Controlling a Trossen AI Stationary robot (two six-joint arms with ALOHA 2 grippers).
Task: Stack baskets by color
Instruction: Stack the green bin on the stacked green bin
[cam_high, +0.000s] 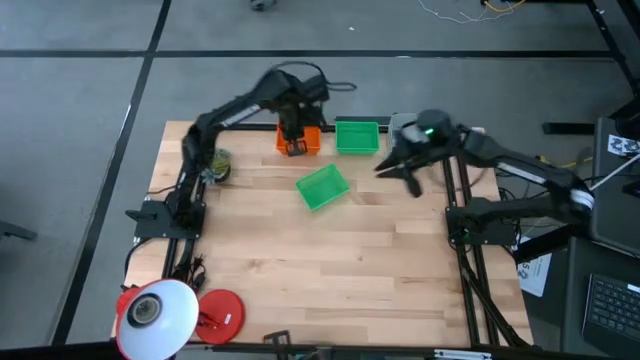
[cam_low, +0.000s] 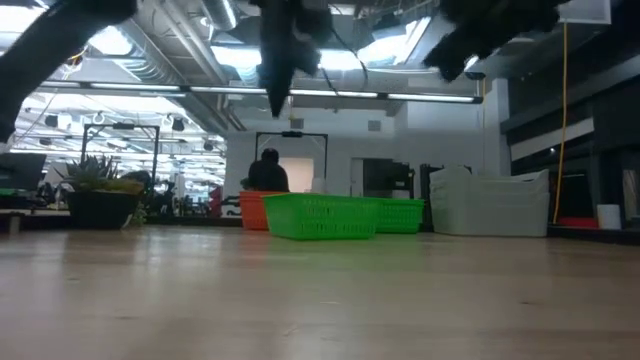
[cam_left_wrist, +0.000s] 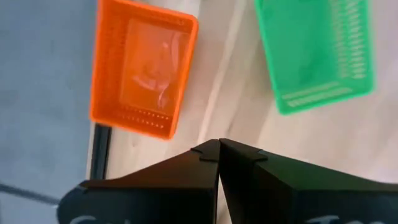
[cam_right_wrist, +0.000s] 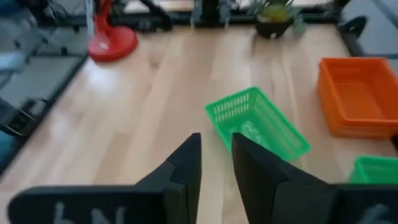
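So the left gripper (cam_high: 293, 143) is up at the far edge of the table (cam_high: 330, 280), hanging right over the orange baskets (cam_high: 299, 139). Its fingers (cam_left_wrist: 186, 171) are clenched tight together with nothing between them — in its wrist view the tips meet in a point, with the orange stack just beyond and a green basket (cam_left_wrist: 314, 53) off to one side.

The right gripper (cam_high: 396, 168) is raised above the table near the far right corner. Its fingers (cam_right_wrist: 186, 165) stand apart with only a narrow gap, and they're not holding anything. It looks down past them at the loose green basket (cam_right_wrist: 258, 124), which sits tilted at an angle out toward the middle of the table, well apart from the others.

Where the baskets are: the orange stack is at the far edge, the other green basket sits just beside it, square to the edge, and the grey-white baskets (cam_low: 490, 205) are stacked at the far right corner — mostly hidden under the right arm from above, but clear in the low view.

Other stuff: a round lamp (cam_high: 165, 315) on a red base at the near left corner, and a small potted plant (cam_high: 218, 165) on the left side.
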